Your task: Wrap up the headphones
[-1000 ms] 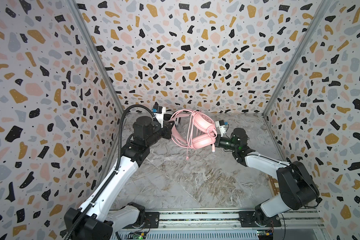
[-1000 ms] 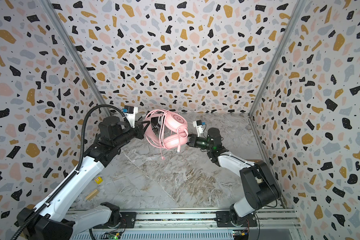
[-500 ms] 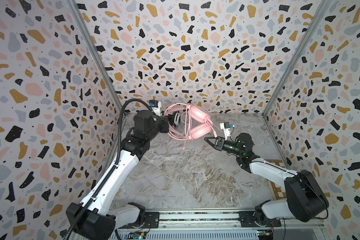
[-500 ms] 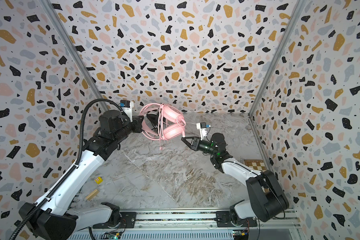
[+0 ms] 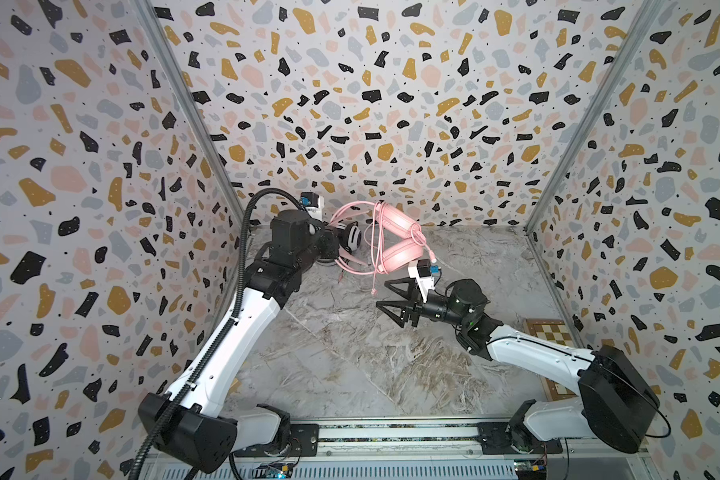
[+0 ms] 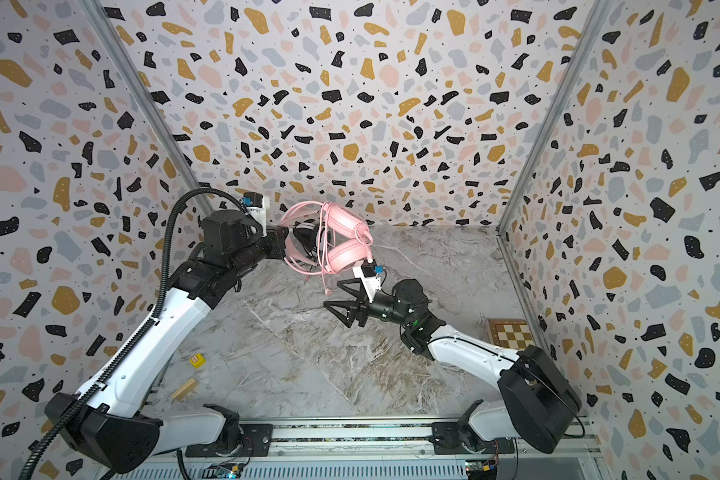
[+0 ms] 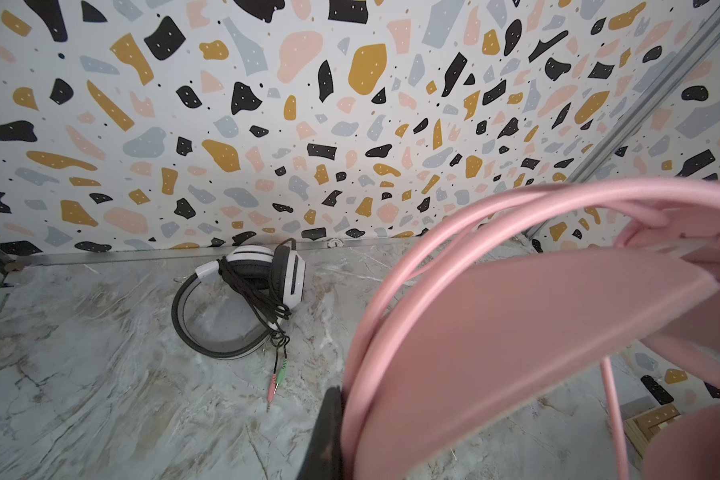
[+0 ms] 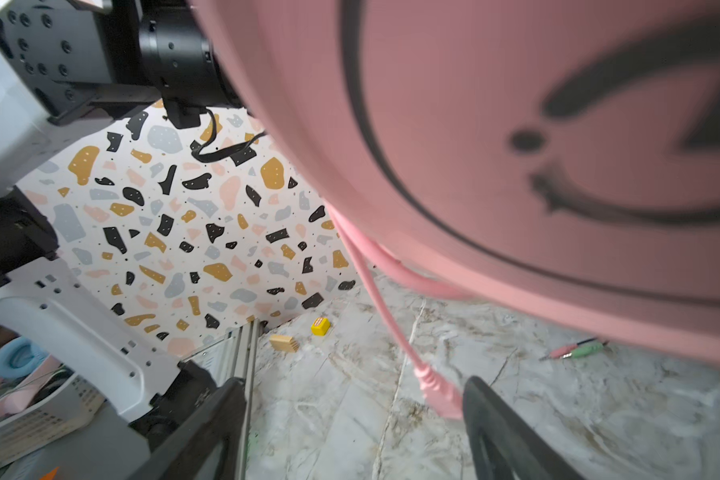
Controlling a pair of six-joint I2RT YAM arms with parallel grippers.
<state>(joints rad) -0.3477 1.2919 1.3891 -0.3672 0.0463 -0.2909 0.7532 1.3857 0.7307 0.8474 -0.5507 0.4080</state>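
Note:
My left gripper [image 6: 285, 245] is shut on the band of the pink headphones [image 5: 395, 253] and holds them above the table near the back wall. In the left wrist view the pink band [image 7: 516, 324] fills the space beside one dark finger [image 7: 329, 436]. Pink cable is looped around the band, and its plug end [image 5: 373, 291] hangs free. My right gripper [image 5: 382, 294] stands open just below the lower ear cup [image 8: 516, 145], with the plug [image 8: 437, 399] next to one finger. The white headphones [image 7: 242, 299] lie on the table at the back left, cable bundled.
A yellow cube [image 6: 197, 360] and a wooden block [image 6: 184, 389] lie at the front left of the marble table [image 5: 350, 365]. A small chessboard [image 5: 547, 332] sits by the right wall. Terrazzo walls enclose three sides.
My right gripper has opened, let go of the pink headphones and drawn back toward the front. The left gripper has carried the headphones a little toward the back left.

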